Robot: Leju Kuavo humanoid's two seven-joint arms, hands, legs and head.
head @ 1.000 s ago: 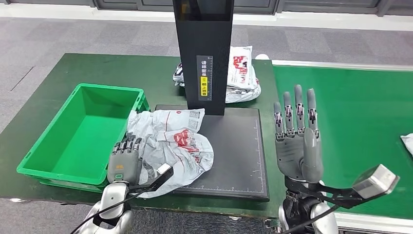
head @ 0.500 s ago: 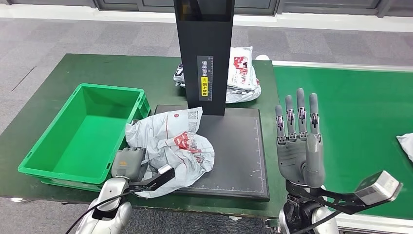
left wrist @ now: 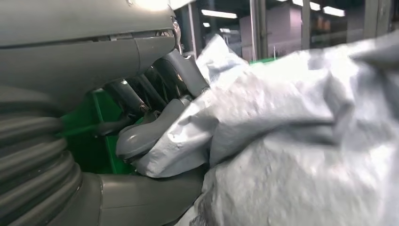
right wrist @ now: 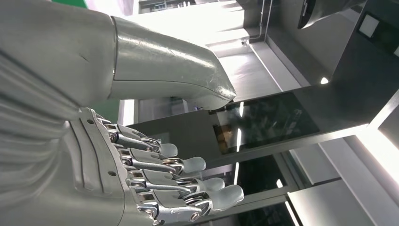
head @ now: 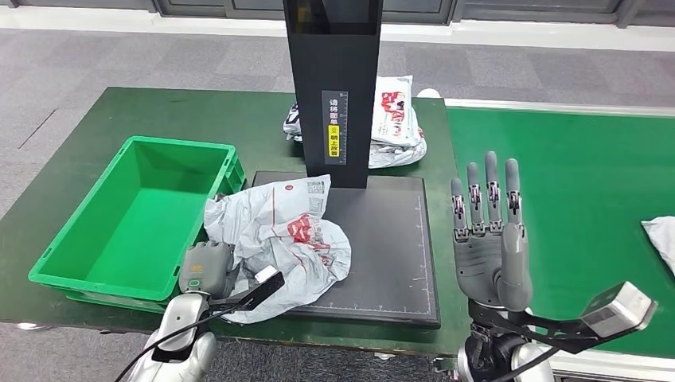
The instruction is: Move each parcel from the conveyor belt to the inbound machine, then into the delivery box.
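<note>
Grey crumpled parcel lies at the scanner plate's left edge, gripped by the left hand; right hand spread, holding nothing (idle); next, seemingly, lift it into the green box.

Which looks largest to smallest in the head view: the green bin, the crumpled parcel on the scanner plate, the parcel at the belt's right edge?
1. Green bin
2. Crumpled parcel, gripped by the left hand
3. Belt-edge parcel, though the picture's edge crops it, so its full size is unsure.

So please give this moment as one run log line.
left hand: grips grey parcel on scanner plate | right hand: open, raised | green box: empty
</note>
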